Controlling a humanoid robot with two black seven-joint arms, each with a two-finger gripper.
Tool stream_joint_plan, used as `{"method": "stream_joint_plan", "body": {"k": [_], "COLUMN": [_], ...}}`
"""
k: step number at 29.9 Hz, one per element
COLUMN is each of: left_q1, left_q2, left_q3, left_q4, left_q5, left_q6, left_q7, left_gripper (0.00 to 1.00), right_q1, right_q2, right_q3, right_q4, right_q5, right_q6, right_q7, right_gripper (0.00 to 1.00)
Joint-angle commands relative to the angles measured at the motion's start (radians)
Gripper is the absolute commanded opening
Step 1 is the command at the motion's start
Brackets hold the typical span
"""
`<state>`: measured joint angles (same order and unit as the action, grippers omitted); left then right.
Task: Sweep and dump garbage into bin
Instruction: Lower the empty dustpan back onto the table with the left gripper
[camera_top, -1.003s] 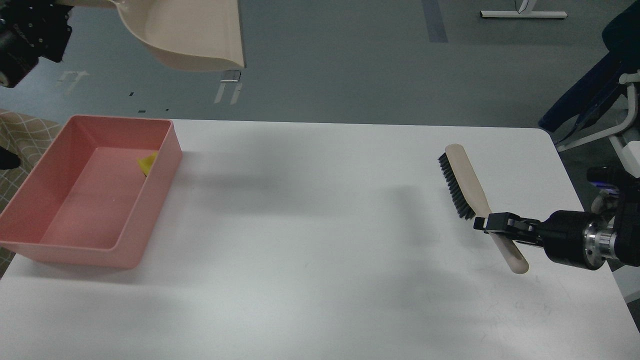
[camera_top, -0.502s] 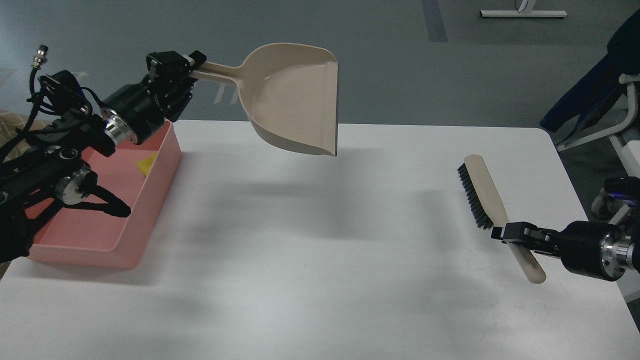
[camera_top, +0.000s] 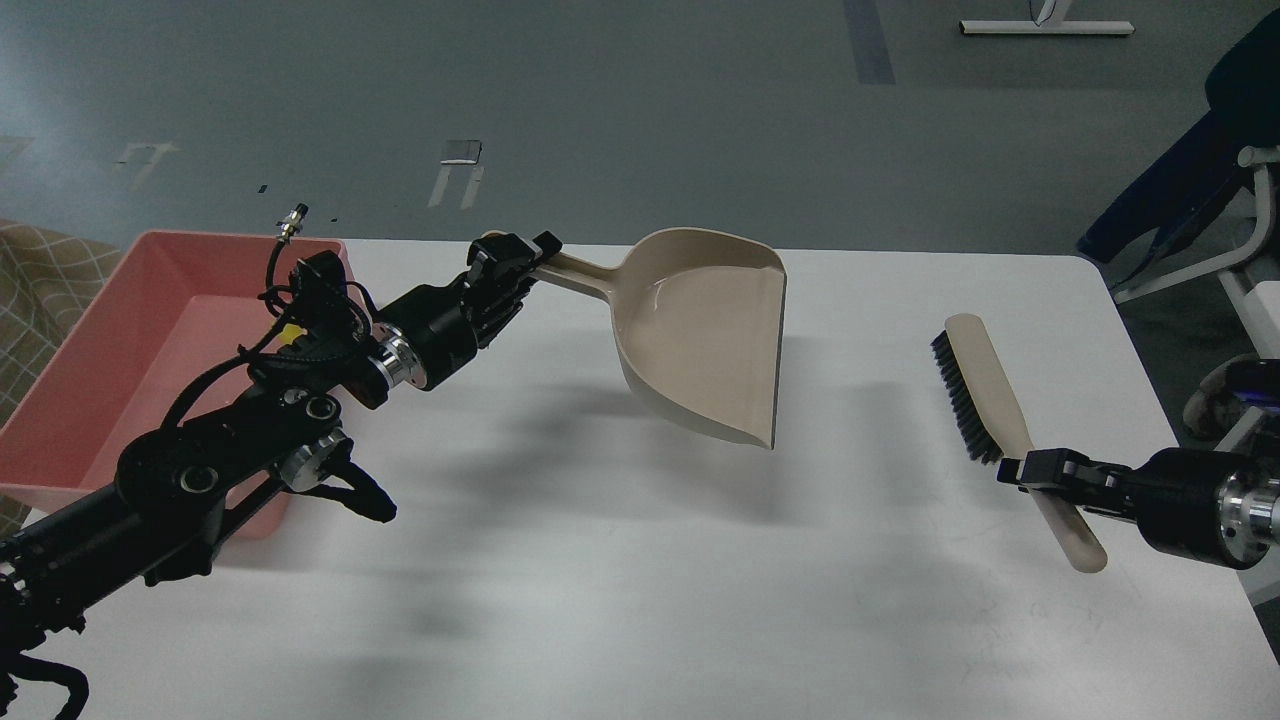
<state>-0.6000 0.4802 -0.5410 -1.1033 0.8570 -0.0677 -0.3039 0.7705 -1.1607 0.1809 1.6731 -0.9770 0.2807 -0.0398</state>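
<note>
The pink bin (camera_top: 95, 300) stands at the table's left edge. A bit of the yellow garbage (camera_top: 291, 335) shows inside it by the right wall, mostly hidden behind my left arm. My left gripper (camera_top: 510, 262) is shut on the handle of the beige dustpan (camera_top: 705, 340). It holds the pan tilted over the middle of the table, right of the bin. My right gripper (camera_top: 1032, 468) is shut on the handle of the beige black-bristled brush (camera_top: 975, 385) near the table's right side.
The white table (camera_top: 600, 600) ends just right of the brush. A dark chair with a white frame (camera_top: 1190, 210) stands beyond the right edge. A checked cloth (camera_top: 40, 265) lies left of the bin.
My left arm has come down and swung right, carrying the dustpan from above the bin to low over the table's middle. My right gripper has drifted slightly right and down with the brush.
</note>
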Motion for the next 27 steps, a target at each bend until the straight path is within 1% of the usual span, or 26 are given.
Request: {"method": "stream_joint_plan", "body": {"k": [1,8,27], "left_q1": [0.000,0.005,0.019], "left_q2": [-0.020,-0.038,-0.066], "left_q3": [0.021,0.032,0.030], "left_q4": [0.046,0.072,0.096], "left_q5": [0.019,0.089,0.090], "left_q6": [0.002,0.014,0.014], "left_q7": [-0.003,-0.003,-0.003], "left_gripper": [0.00,0.00,0.00], "right_q1": [-0.005,-0.011,-0.013], "right_q2": [-0.002,-0.008,-0.005], "right_q3": [0.000,-0.003,-0.005], "right_q4": [0.000,0.005,0.007], "right_q5": [0.000,0.000,0.000], "right_q6": [0.000,-0.001,0.000], "right_q7": [0.001,0.001,0.001], "right_gripper": [0.00,0.00,0.00]}}
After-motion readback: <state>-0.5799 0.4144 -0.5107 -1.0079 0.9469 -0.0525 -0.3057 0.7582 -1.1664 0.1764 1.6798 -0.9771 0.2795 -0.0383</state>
